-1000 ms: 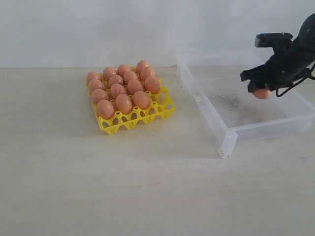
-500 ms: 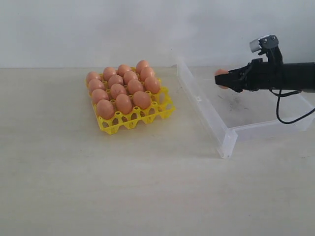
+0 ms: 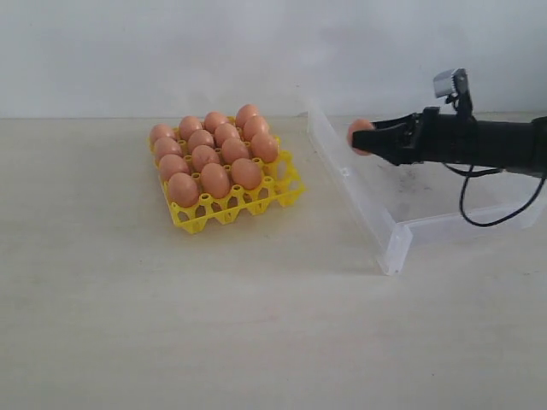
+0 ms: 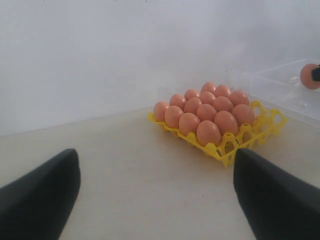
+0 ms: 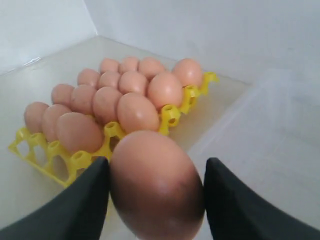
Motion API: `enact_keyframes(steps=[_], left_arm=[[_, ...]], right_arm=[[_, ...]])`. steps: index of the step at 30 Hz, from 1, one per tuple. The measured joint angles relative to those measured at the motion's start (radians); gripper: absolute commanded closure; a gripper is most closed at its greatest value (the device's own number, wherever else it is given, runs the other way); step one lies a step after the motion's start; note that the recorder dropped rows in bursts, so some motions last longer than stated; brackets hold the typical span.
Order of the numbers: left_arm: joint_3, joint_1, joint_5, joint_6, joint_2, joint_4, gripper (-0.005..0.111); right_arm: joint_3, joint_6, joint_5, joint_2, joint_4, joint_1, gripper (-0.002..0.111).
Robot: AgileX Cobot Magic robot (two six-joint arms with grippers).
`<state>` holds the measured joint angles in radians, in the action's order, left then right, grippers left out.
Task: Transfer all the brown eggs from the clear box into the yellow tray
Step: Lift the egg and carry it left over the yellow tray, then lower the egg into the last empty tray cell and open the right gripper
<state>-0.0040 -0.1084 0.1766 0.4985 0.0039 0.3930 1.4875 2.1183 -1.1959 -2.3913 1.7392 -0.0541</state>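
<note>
My right gripper [image 3: 369, 138] is shut on a brown egg [image 3: 359, 135] and holds it in the air above the clear box [image 3: 402, 235], near the box's left wall. The same egg [image 5: 156, 182] fills the right wrist view between the two black fingers [image 5: 80, 200]. The yellow tray [image 3: 248, 205] sits left of the box with several brown eggs [image 3: 214, 179] in its cups; its front row and the front cups of its right column stand bare. No other egg shows in the box. My left gripper [image 4: 155, 195] is open over bare table, and the tray [image 4: 260, 127] lies ahead of it.
The clear box floor [image 3: 427, 184] bears dark smudges. A black cable [image 3: 491, 213] hangs from the right arm over the box. A white wall [image 3: 171, 51] runs behind the table.
The right arm has lifted the egg from low in the box's right part and swung it left, toward the tray. The left gripper has stayed open and still.
</note>
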Motion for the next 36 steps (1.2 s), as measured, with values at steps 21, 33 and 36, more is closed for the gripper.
enact_keyframes(steps=[21, 33, 36], left_arm=[[0.000, 0.000, 0.000, 0.000, 0.000, 0.000, 0.029], [0.000, 0.000, 0.000, 0.000, 0.000, 0.000, 0.029], [0.000, 0.000, 0.000, 0.000, 0.000, 0.000, 0.029]], right_arm=[[0.126, 0.003, 0.061, -0.047, -0.004, 0.241, 0.109], [0.188, 0.005, 0.153, -0.083, 0.031, 0.276, 0.109], [0.192, -0.013, 0.153, -0.087, 0.034, 0.276, 0.109]])
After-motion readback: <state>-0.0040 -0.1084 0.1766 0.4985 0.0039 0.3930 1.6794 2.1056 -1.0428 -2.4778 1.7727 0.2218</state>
